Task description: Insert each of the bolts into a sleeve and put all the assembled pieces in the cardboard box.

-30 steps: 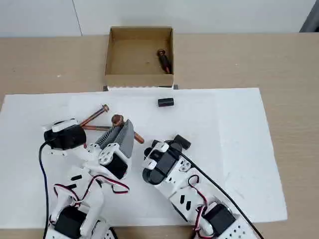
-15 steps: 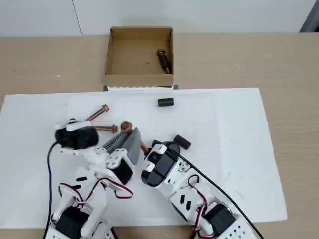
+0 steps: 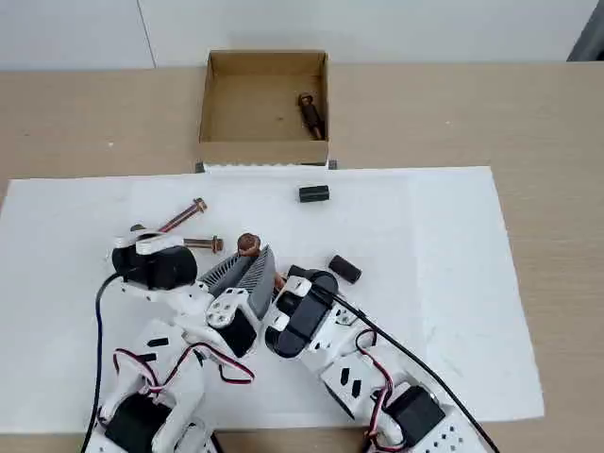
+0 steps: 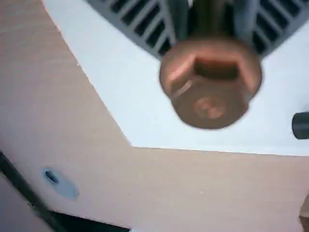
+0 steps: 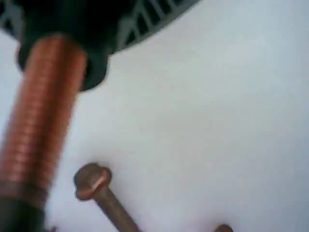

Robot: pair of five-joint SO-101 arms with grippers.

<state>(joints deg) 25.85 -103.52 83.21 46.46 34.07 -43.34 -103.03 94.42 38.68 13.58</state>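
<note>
In front of the cardboard box [image 3: 215,104], the left gripper [image 3: 253,260] is clenched on a bolt [image 3: 248,244] (head toward the box); for the right gripper [image 3: 283,281] beside it, I cannot tell. Two bolts [image 3: 185,215] lie nearer the box, one sleeve [image 3: 314,193] just before it, another [image 3: 344,269] farther off, an assembled piece [image 3: 310,114] inside.

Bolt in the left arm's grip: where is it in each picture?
High view: bolt in the left tool, lower centre-left.
Left wrist view: its hex head, close, between grey fingers.
Right wrist view: its threaded shank, beside a loose bolt.
Shared: white sheet.
</note>
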